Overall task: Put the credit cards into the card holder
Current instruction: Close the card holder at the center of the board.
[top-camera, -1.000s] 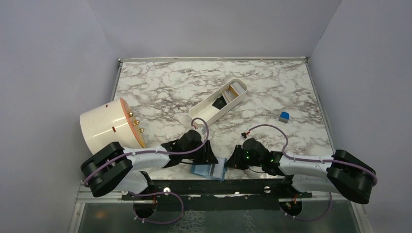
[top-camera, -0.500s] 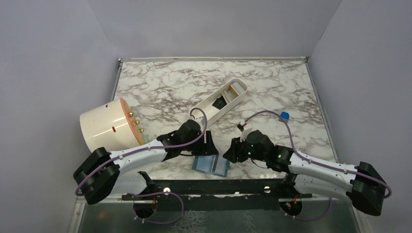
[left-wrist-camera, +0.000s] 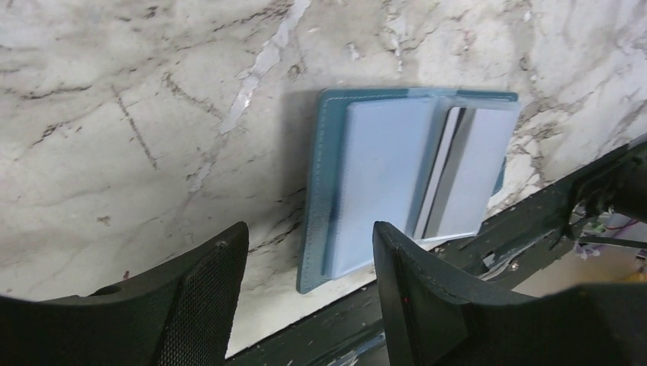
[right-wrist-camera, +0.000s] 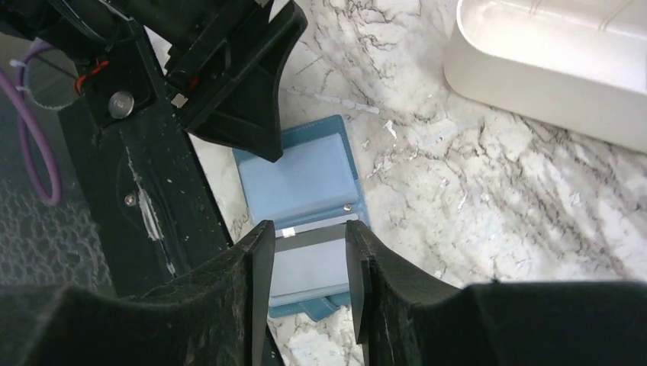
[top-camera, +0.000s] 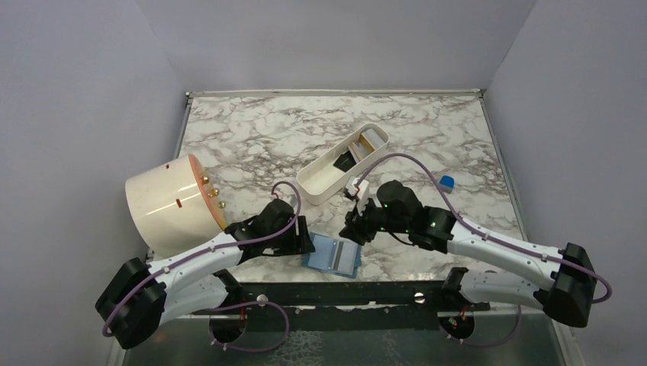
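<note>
The teal-blue card holder (top-camera: 332,255) lies open and flat by the table's near edge, also seen in the left wrist view (left-wrist-camera: 397,183) and the right wrist view (right-wrist-camera: 301,179). A pale grey card (right-wrist-camera: 311,268) with a dark stripe lies in one of its halves. More credit cards (top-camera: 358,146), gold, grey and black, stand in the white tray (top-camera: 320,181). My left gripper (top-camera: 304,242) (left-wrist-camera: 309,232) hovers open just left of the holder, holding nothing. My right gripper (top-camera: 352,229) (right-wrist-camera: 307,238) hangs open above the holder's right half, also holding nothing.
A large white cylinder (top-camera: 169,200) with an orange face lies on its side at the left. A small blue cube (top-camera: 446,182) sits at the right. The black rail (left-wrist-camera: 488,252) runs along the table's near edge right beside the holder.
Both grippers have opened and drawn back from the holder: the left one to the left, the right one up and toward the tray. The holder now lies uncovered and open.
</note>
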